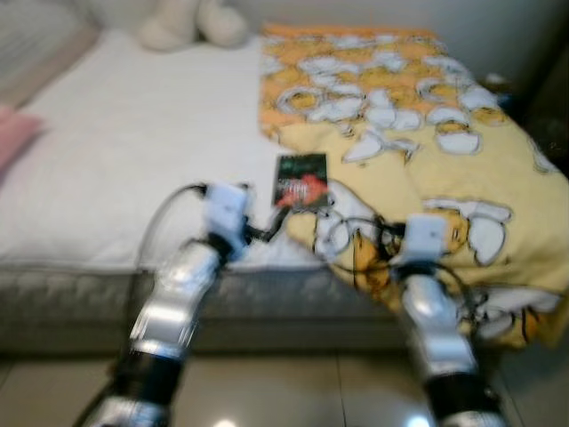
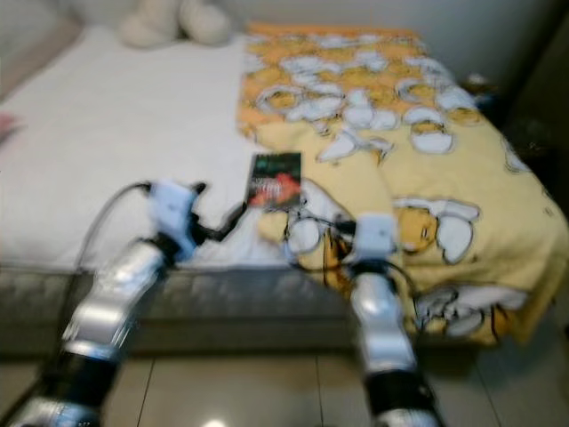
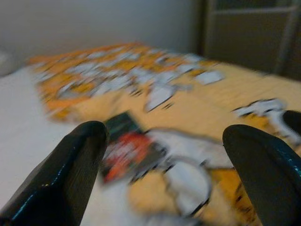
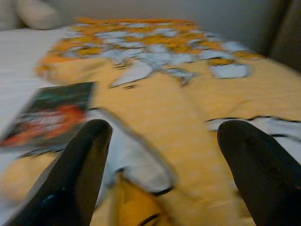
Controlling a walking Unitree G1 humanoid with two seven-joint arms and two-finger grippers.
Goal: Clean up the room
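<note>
Book on bed, both pincers spread wide and empty.
A flat, glossy dark book (image 1: 301, 181) is laid lengthwise toward 12 o'clock, at the soft yellow blanket's (image 1: 462, 169) edge on the white bed (image 1: 133, 151), ahead of the left pincer (image 3: 174, 160) and at 11 o'clock of the right pincer (image 4: 160, 160).

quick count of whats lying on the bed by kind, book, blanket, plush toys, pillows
book: 1
yellow blanket: 1
cream plush toy: 1, too blurred to tell whether it is more than one
pink pillow: 1
total: 4
</note>
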